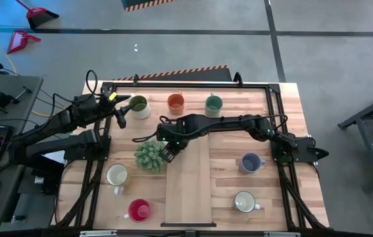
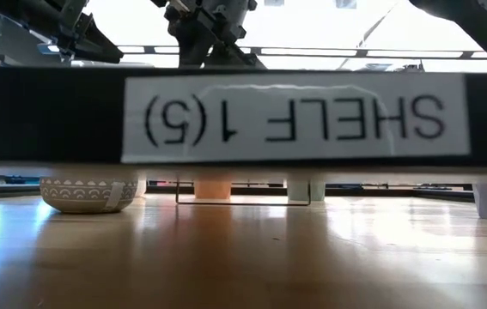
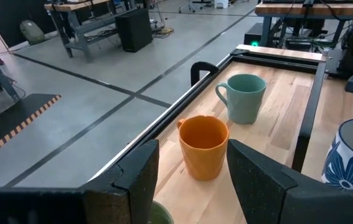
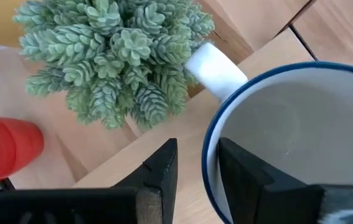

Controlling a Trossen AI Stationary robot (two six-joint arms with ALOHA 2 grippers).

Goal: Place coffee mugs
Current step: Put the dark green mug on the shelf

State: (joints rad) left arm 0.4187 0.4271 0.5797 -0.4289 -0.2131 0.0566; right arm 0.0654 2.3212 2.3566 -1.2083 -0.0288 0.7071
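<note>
My right gripper (image 1: 168, 155) reaches to the table's middle, next to the plant, and is shut on a white mug with a blue rim (image 4: 288, 137); this mug shows blue flower patterning in the left wrist view (image 3: 350, 165). My left gripper (image 1: 122, 113) is open at the far left, its fingers held high above the olive mug (image 1: 138, 106), whose rim peeks out below them (image 3: 160, 214). The orange mug (image 1: 175, 102) and teal mug (image 1: 214, 103) stand in the far row. The blue-grey mug (image 1: 250, 162), two cream mugs (image 1: 116, 174) (image 1: 244, 201) and the red mug (image 1: 139, 210) stand nearer. My right gripper holds the mug's wall at the rim (image 4: 212, 155), one finger inside the cup (image 4: 244, 180) and one outside (image 4: 164, 168), coming from above. The white handle (image 4: 213, 68) points toward the plant. I cannot tell whether the mug's base is on the table.
The spiky green plant (image 1: 150, 157) stands right beside the held mug (image 4: 114, 56). A lighter wooden board (image 1: 187, 191) runs down the table's middle. A black frame rail (image 1: 193, 84) edges the table. A black labelled shelf bar (image 2: 243, 116) blocks most of the low view.
</note>
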